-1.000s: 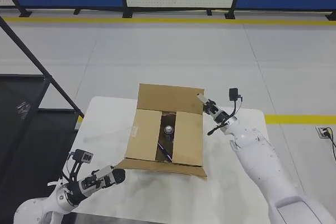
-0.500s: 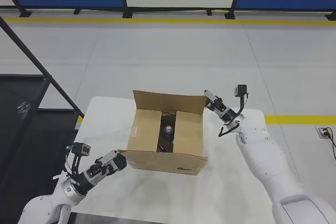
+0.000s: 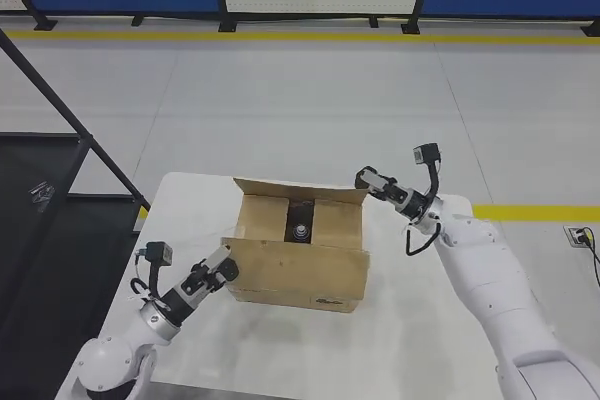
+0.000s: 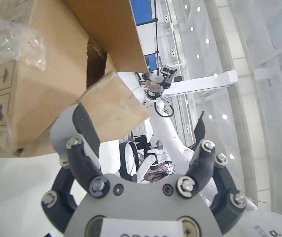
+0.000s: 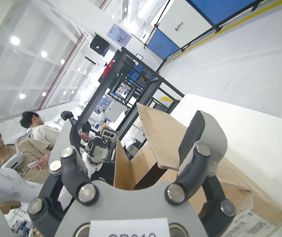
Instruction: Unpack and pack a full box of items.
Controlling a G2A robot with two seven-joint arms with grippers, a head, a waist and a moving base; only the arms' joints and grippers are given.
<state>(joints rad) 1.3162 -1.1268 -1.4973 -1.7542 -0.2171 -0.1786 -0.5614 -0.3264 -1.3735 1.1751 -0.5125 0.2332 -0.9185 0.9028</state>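
Top view: the box (image 3: 298, 262) sits mid-table (image 3: 420, 330) with its side flaps folded in and the near and far ones standing up. What looks like a bottle (image 3: 300, 232) is down inside it. So I'd say the box is being closed now, with the bottle still inside.

Left wrist view: the left gripper (image 4: 143, 129) is spread wide, one finger (image 4: 85, 124) right against the near flap (image 4: 111, 104).

Right wrist view: the right gripper (image 5: 133, 136) is spread too, with the far flap (image 5: 160, 134) touching one finger (image 5: 195, 134). It's pinching nothing.
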